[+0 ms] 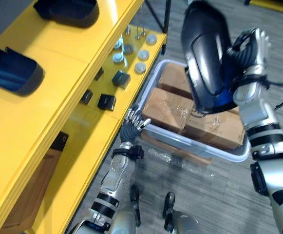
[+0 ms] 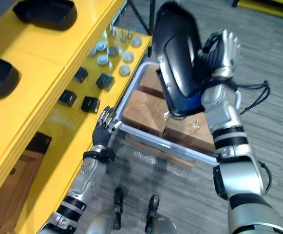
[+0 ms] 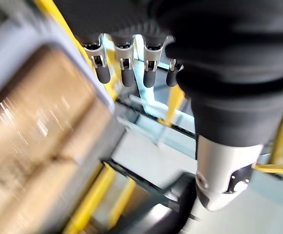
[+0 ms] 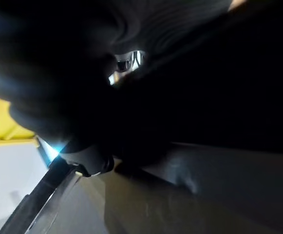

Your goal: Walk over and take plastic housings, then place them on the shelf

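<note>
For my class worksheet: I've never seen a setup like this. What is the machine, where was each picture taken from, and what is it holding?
This is a two-legged humanoid robot with two arms. Two pictures come from twin cameras in its head, looking down; the other two come from a camera on each wrist, very close to the hand. The right hand grips a large dark plastic housing, held up over a grey bin of cardboard boxes. The left hand hangs open by the bin's rim, holding nothing. Beside the robot stands a yellow shelf: two more housings lie on its upper level, small black boxes and round pale discs lower down.
</note>
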{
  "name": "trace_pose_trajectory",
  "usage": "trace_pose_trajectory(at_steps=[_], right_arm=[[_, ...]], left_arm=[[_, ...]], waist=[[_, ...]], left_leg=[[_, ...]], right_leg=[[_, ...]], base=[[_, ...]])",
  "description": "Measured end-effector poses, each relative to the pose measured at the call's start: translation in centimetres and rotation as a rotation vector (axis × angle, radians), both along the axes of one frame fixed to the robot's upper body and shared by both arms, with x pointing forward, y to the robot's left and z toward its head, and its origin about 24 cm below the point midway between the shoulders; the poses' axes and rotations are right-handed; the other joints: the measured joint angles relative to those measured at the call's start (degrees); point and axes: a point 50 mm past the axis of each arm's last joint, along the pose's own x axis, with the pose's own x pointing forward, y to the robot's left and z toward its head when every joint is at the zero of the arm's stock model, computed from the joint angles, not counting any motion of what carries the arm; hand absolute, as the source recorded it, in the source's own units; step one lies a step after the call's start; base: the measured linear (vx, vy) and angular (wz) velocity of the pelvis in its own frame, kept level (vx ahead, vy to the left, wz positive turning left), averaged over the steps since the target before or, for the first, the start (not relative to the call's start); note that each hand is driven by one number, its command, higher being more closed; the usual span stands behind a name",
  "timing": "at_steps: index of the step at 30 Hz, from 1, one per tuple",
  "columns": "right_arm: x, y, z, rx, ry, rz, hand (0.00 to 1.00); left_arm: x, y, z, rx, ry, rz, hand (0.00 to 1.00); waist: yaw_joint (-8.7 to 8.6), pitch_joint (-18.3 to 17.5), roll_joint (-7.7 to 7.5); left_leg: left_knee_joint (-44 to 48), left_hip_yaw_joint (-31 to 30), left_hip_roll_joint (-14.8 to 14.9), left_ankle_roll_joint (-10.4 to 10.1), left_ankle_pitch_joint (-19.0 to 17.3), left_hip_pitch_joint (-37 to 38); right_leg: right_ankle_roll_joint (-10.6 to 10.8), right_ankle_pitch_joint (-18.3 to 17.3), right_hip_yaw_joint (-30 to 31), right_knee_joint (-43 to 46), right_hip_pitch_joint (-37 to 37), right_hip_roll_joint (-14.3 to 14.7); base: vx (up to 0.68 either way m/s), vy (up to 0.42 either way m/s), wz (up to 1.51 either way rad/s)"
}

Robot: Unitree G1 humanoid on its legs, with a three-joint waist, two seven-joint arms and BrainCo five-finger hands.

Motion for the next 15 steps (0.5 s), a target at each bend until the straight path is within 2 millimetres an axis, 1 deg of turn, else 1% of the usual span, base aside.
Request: trace_pose_trajectory(at_steps=[1,2,4,6,9,13,15], right_arm=[[-0.1,0.4,-0.4,0.002,0.002,0.015,1.0],[-0.5,1.1,-1.3,-0.001,0.006,0.046,1.0],[-1.0,2.3,-2.2,-0.008,0.005,0.093,1.0],[-1.6,4.2,-3.2,-0.029,0.005,0.158,1.0],[-2.2,6.3,-4.1,-0.042,0.008,0.247,1.0],[-2.3,7.8,-5.3,-0.046,0.041,0.299,1.0],[-2.5,8.5,-6.6,-0.03,0.078,0.326,1.0]], left_arm=[[0.0,-0.2,0.0,-0.018,0.006,-0.007,0.0],[0.2,-0.4,0.0,-0.043,0.023,-0.017,0.0],[0.4,-0.9,-0.1,-0.054,0.045,-0.028,0.0],[0.6,-1.2,-0.8,-0.053,0.088,-0.033,0.0],[0.7,-1.6,-1.7,-0.059,0.152,-0.039,0.0],[0.4,-2.6,-2.4,-0.075,0.198,-0.087,0.0],[0.2,-3.1,-3.1,-0.051,0.231,-0.109,0.0]], waist=[[-0.02,-0.62,-0.02],[-0.28,-1.9,0.0],[-0.62,-2.53,-0.04],[-0.79,-4.07,-0.11],[-1.02,-5.83,-0.32],[-0.74,-6.98,-0.47],[-0.4,-8.14,-0.5]], left_leg=[[-0.36,0.26,0.03,0.0,0.0,0.48],[-0.99,0.38,0.04,0.0,0.0,1.18],[-1.87,0.67,0.1,-0.01,0.0,2.98],[-2.91,1.45,0.21,-0.01,0.0,4.42],[-3.33,1.78,0.19,-0.01,0.0,4.93],[-3.66,1.8,0.05,-0.02,0.0,5.53],[-3.71,1.81,-0.09,0.0,0.02,5.57]], right_leg=[[0.01,0.0,0.29,-0.08,0.18,0.04],[0.02,0.02,0.47,-0.54,0.68,0.12],[0.06,0.04,0.65,-1.14,2.17,0.27],[0.1,0.09,1.41,-1.6,2.99,0.46],[0.11,0.44,1.98,-2.35,3.42,0.54],[0.21,1.24,2.1,-3.71,4.37,0.6],[0.24,1.55,2.17,-4.15,4.6,0.53]], base=[[0.09,-0.02,-0.15],[0.09,-0.025,-0.1],[0.07,-0.021,-0.09],[0.04,-0.005,-0.16],[0.01,0.006,-0.1],[-0.03,0.016,-0.01],[-0.04,0.03,-0.01]])
